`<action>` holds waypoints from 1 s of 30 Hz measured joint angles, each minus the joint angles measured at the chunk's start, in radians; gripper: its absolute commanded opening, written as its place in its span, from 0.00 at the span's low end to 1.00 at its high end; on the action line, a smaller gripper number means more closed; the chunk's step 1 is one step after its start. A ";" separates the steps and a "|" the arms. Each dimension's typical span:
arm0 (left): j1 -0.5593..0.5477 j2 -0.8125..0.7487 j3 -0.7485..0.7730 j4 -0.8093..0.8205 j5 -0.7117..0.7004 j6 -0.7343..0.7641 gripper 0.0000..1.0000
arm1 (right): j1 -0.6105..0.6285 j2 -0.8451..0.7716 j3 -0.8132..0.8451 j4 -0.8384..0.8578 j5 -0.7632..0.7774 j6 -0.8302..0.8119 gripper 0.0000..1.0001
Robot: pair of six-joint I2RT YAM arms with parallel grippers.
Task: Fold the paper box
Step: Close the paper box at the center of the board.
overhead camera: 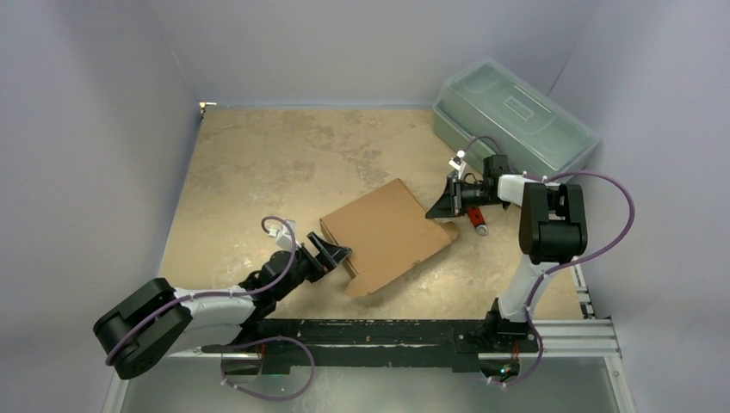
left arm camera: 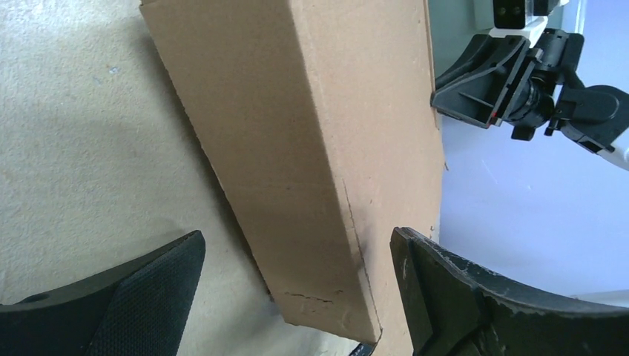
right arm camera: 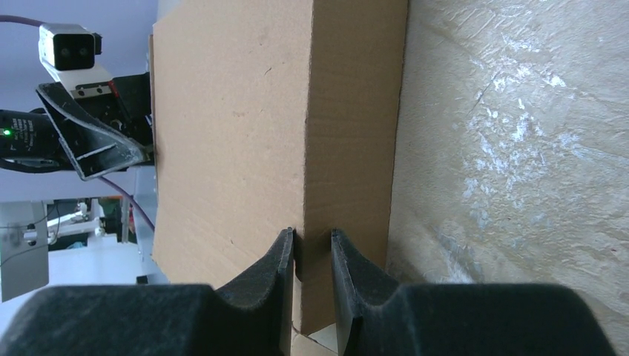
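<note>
Left pincer (overhead camera: 336, 252) spread wide, straddling left corner of paper box (overhead camera: 387, 234) on counter (overhead camera: 284, 163). Right pincer (right arm camera: 312, 241) pinching box's right edge.

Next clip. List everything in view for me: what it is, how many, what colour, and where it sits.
paper box: one, brown cardboard, middle of the table, between the two grippers.
plastic toolbox: one, translucent grey-green, far right corner, lid shut.
small item: one, red and white, on the table just right of the box; too small to identify.
table: one, mottled beige.
mounting rail: one, black and silver, along the near edge.
left gripper: one, black, open, astride the box's near left corner.
right gripper: one, black, shut on the box's far right edge.
</note>
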 measured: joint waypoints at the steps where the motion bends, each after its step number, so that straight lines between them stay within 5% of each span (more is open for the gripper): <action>1: 0.000 0.009 0.000 0.015 0.000 0.000 0.95 | -0.001 0.000 0.000 -0.001 0.000 0.000 0.06; 13: 0.000 0.027 -0.014 0.175 -0.002 -0.008 0.96 | -0.005 0.007 0.004 -0.006 -0.007 0.001 0.05; 30: 0.000 0.084 -0.014 0.168 -0.010 -0.043 0.96 | -0.005 0.007 0.005 -0.008 -0.006 0.002 0.05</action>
